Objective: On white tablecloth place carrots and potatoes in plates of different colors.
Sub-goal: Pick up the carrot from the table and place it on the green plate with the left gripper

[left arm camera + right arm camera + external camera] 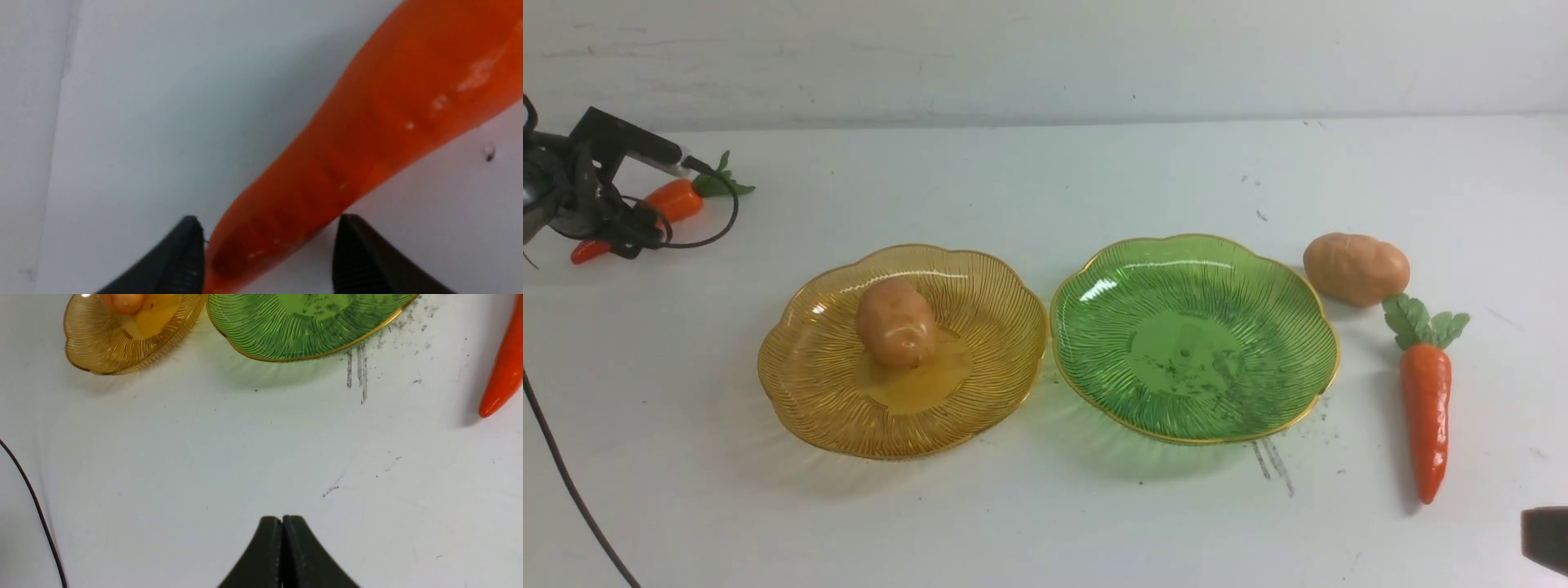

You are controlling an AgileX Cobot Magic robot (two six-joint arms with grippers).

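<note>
On the smooth white tablecloth [1143, 523], one glossy, tapered orange carrot with a leafy green top [678, 202] lies at the far left; the left end effector [269, 228] is over it, fingers apart on either side, grip unclear. The ribbed, scalloped amber dish with a gold rim [809, 384] holds a dimpled, oval tan potato [897, 322]. The matching green dish [1192, 351] is bare. Right of it lie another tan potato [1356, 269] and orange carrot [1427, 420]. The right end effector [282, 520] is shut, empty, with open cloth around its tips.
</note>
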